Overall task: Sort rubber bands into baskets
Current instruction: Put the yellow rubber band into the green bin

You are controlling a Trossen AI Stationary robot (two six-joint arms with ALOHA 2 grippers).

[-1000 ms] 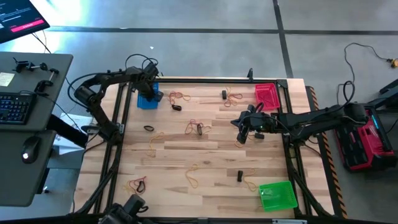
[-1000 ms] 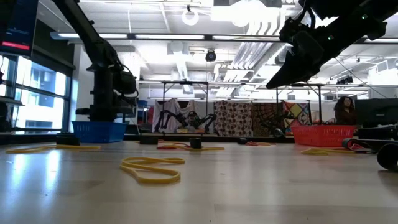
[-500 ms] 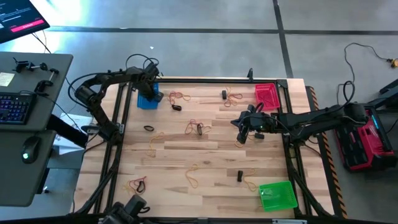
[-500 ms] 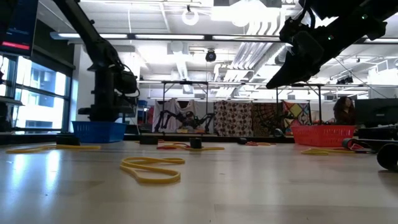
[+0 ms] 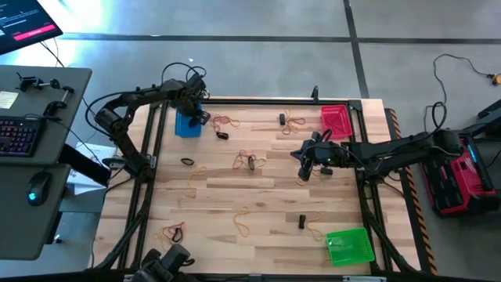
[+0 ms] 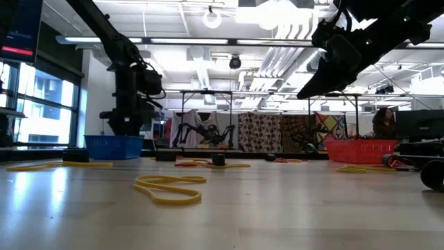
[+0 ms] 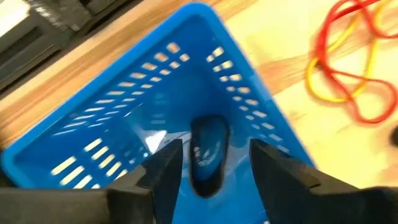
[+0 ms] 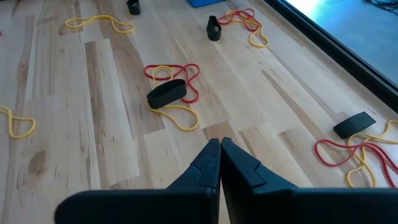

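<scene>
While the left end effector (image 5: pixel 192 110) hung half open over the blue basket (image 5: pixel 185 125), a black rubber band (image 7: pixel 207 152) lay inside it, straight below the spread fingers.

Near the worktop's middle, the right end effector (image 5: pixel 304 167) waited pinched shut and empty; a black band amid red and yellow loops (image 8: pixel 166 93) lay directly ahead of its tips, long axis crosswise, making the right arm the nearer one. Red basket (image 5: pixel 336 120) and green basket (image 5: pixel 349 246) stood along the right edge.
</scene>
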